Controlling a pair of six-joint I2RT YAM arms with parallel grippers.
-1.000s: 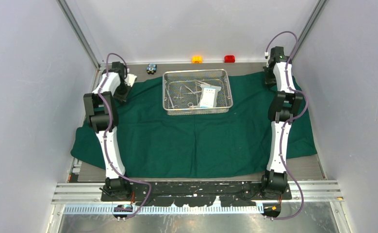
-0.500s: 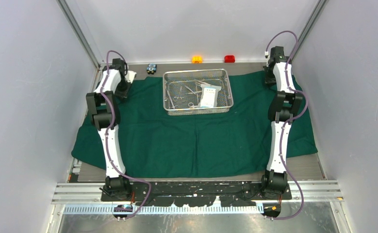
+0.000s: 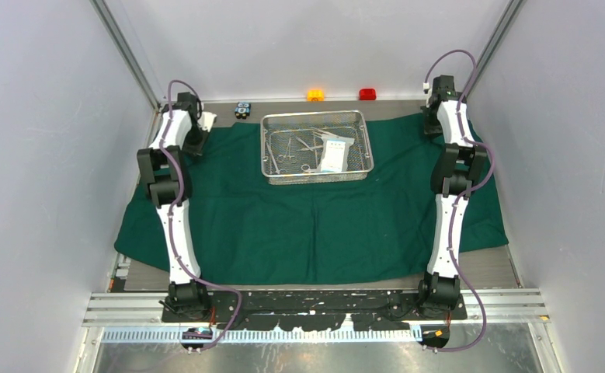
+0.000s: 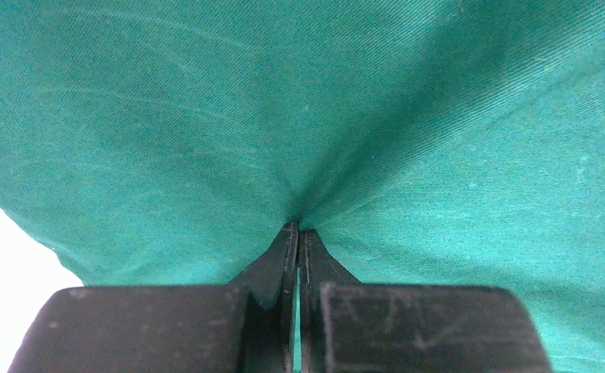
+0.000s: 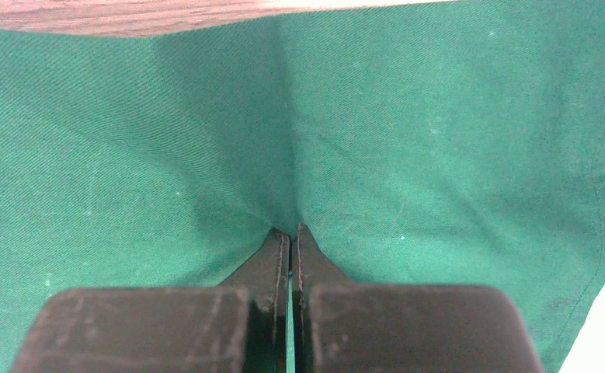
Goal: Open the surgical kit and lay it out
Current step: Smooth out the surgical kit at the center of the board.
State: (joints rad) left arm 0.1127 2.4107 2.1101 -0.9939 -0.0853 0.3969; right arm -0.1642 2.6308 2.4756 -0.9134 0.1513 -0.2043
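**Both far corners pinched: pull evenly and keep the tray steady**

From above, the dark green cloth wrap (image 3: 314,225) lies opened across most of the tabletop (image 3: 489,268). Its near hem sags unevenly toward the near edge. The rectangular silver wire-mesh tray (image 3: 317,178) sits on the cloth at the middle of the far edge. It holds slim steel instruments (image 3: 287,151) in its left half and a flat white-blue packet (image 3: 333,154) in its right. The left arm (image 3: 167,167) reaches to the far-left corner of the cloth, the right arm (image 3: 454,167) to the far-right corner. The step looks like drawing these corners out flat. It would go best with both sides pulled together, low and gently, so the tray neither slides nor tips, and with release only once the cloth lies smooth.

In the left wrist view, the left fingers (image 4: 283,260) are clamped tight on a pinch of the wrap. Creases fan out from the tips, so the fabric is under tension.

In the right wrist view, the right fingers (image 5: 277,260) are likewise closed on a fold. The hemmed cloth edge runs down the right side, and a wood-grain strip (image 5: 128,15) shows beyond the cloth.
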